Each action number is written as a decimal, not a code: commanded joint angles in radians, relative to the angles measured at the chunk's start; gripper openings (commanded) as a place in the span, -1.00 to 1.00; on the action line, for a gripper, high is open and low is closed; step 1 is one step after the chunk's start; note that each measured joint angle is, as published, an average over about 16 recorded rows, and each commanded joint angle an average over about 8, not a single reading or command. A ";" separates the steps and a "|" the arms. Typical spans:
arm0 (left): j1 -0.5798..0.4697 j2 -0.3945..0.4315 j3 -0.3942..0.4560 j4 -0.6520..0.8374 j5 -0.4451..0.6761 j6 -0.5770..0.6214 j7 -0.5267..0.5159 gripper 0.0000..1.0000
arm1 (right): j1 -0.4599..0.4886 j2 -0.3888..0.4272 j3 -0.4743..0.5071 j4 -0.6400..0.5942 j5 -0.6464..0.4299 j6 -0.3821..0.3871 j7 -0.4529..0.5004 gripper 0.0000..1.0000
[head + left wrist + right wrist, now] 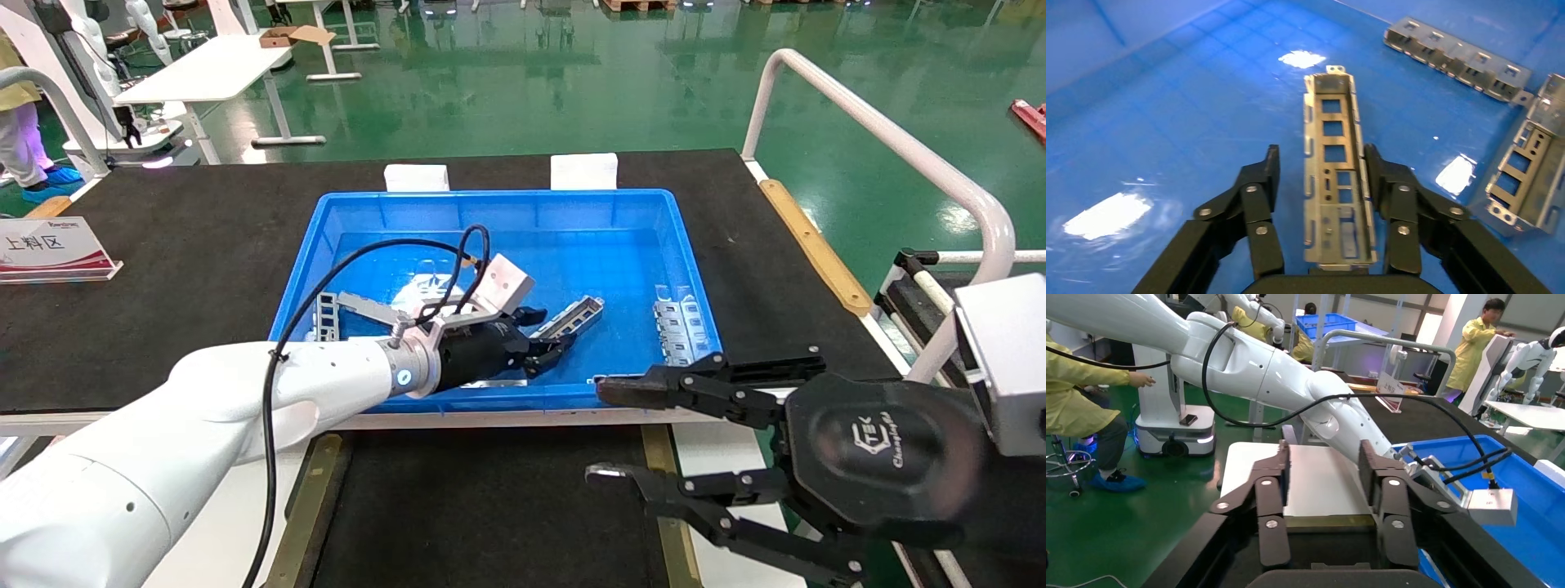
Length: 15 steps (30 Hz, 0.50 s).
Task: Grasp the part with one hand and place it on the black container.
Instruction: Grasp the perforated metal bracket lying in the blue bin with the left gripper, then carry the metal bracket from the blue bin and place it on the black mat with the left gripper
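Observation:
The part (574,316) (1333,177), a narrow silver-grey channel bracket with rectangular cut-outs, lies flat on the floor of the blue bin (507,198). My left gripper (549,335) (1321,153) is down in the bin, open, with one finger on each side of the part's near end. One finger sits close against the part and a gap shows on the other side. The black container (490,490) (1321,551), edged by brass-coloured strips, lies in front of the bin. My right gripper (596,431) (1324,450) hovers open and empty over its right edge.
More brackets lie in the bin at the right (678,327) (1459,58) and at the left (327,314). A white rail (882,131) runs along the table's right side. A sign (53,245) stands at the left on the black mat.

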 commanded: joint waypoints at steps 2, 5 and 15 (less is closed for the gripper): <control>0.003 0.000 0.026 -0.010 -0.015 -0.012 -0.010 -1.00 | 0.000 0.000 0.000 0.000 0.000 0.000 0.000 -1.00; 0.002 -0.001 0.046 -0.013 -0.030 -0.019 -0.015 -1.00 | 0.000 0.000 0.000 0.000 0.000 0.000 0.000 -1.00; -0.005 -0.004 0.085 -0.014 -0.088 -0.026 -0.007 -1.00 | 0.000 0.000 0.000 0.000 0.000 0.000 0.000 -1.00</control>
